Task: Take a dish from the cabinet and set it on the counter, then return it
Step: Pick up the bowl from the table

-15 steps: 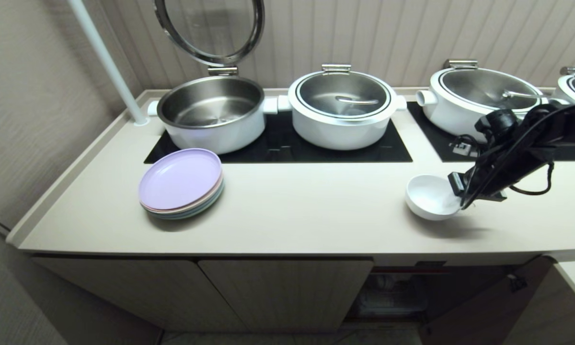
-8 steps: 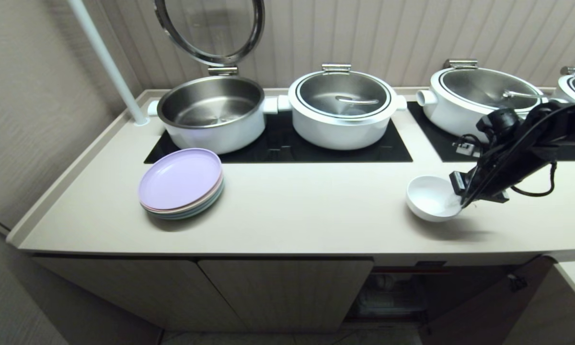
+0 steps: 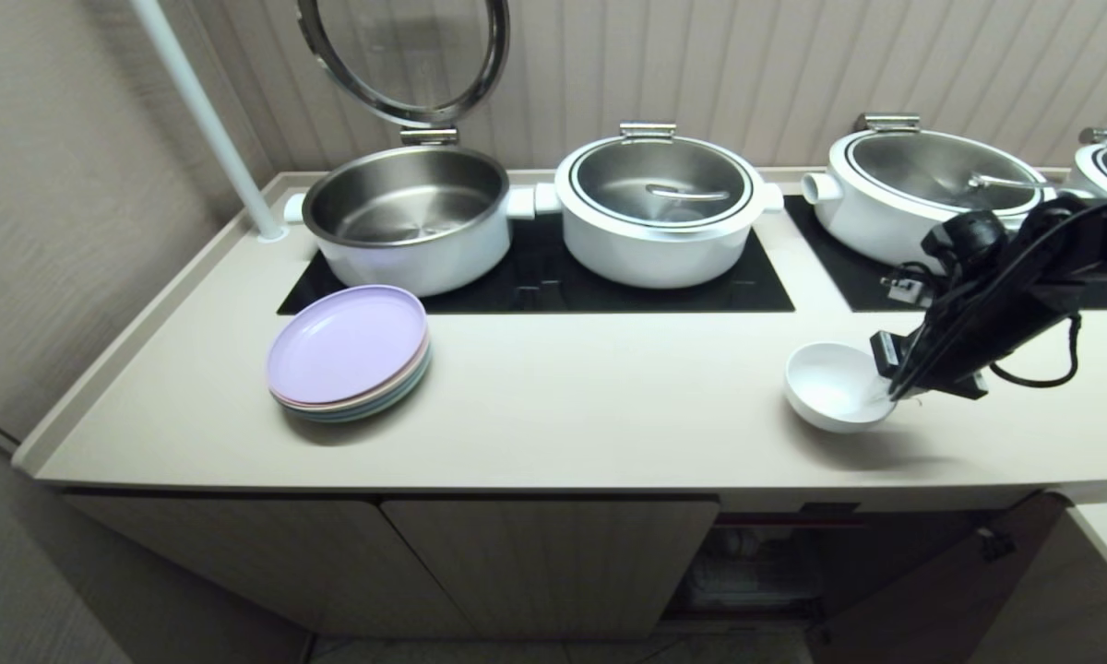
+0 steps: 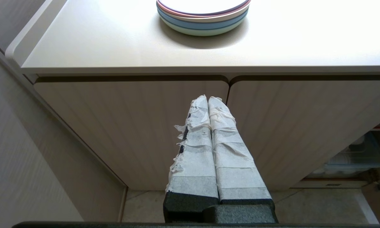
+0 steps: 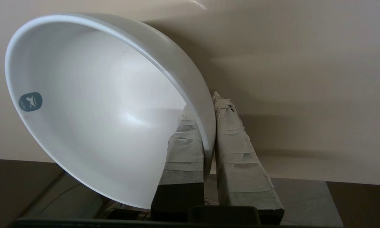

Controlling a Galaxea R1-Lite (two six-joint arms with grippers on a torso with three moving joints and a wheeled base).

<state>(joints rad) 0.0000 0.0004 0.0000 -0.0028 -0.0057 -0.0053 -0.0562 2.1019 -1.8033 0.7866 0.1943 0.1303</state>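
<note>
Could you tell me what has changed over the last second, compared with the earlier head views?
The right gripper, still pinching the rim of the dish, has carried it slightly higher and toward the front edge of the counter. Nothing was let go. The plates, the pots and the cabinet stayed put; the left gripper remains parked before the cabinet doors.

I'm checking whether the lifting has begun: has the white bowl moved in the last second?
Yes. The bowl, pinched at its rim by the right gripper, has risen slightly off the counter and moved toward its front edge, judged against the black cooktop panel.
</note>
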